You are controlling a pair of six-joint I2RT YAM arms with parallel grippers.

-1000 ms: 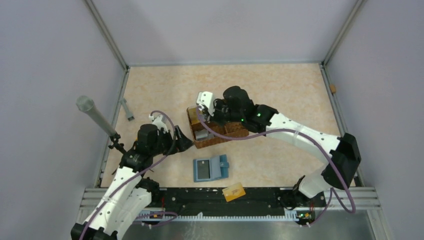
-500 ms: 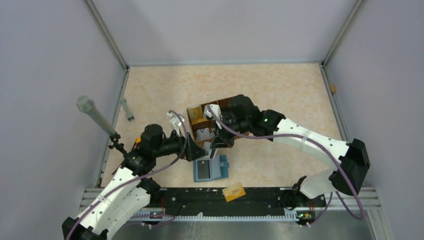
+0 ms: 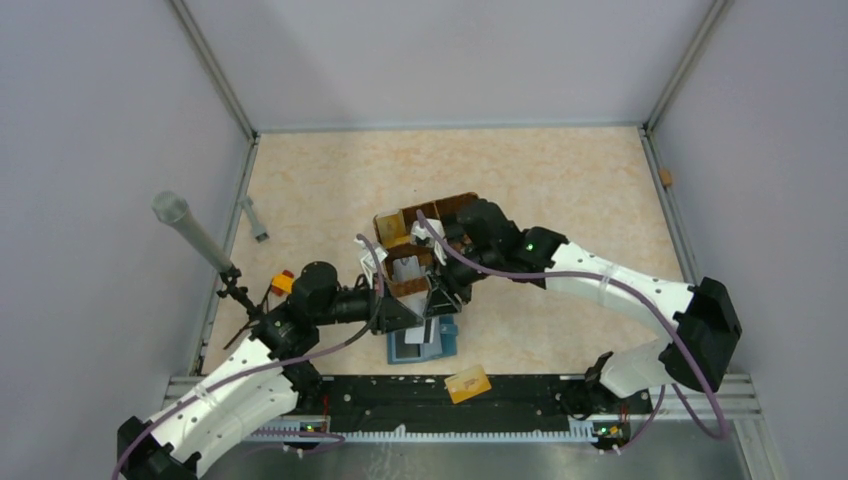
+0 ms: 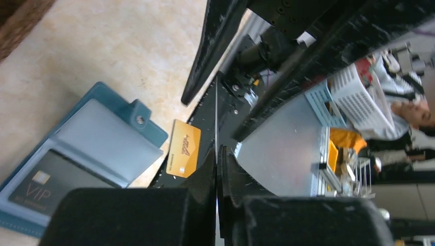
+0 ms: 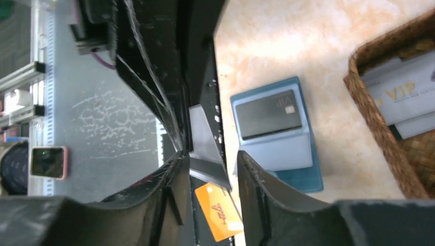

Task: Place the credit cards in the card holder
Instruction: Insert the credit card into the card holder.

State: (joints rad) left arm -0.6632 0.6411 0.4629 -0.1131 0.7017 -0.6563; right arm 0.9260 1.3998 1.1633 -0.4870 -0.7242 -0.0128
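Note:
The teal card holder [image 3: 445,341] lies open near the table's front edge, with a dark credit card [image 5: 268,114] in its pocket. Just above it, my left gripper [image 3: 412,318] is shut on a white-grey card [image 3: 428,329], which the left wrist view shows edge-on [image 4: 216,118]. My right gripper [image 3: 437,305] stands open around the same card [image 5: 205,148], its fingers apart from it. An orange card [image 3: 467,383] lies on the black front rail. More grey cards [image 5: 405,89] sit in the wicker basket [image 3: 455,205].
The wicker basket stands just behind both grippers. A yellow-and-red toy block [image 3: 283,282] lies left of my left arm. A grey cylinder on a stand [image 3: 185,225] leans at the left wall, with a small grey piece [image 3: 255,220] near it.
My right gripper brought the white-grey card from the basket down over the card holder and opened. My left gripper swung right and shut on that card.

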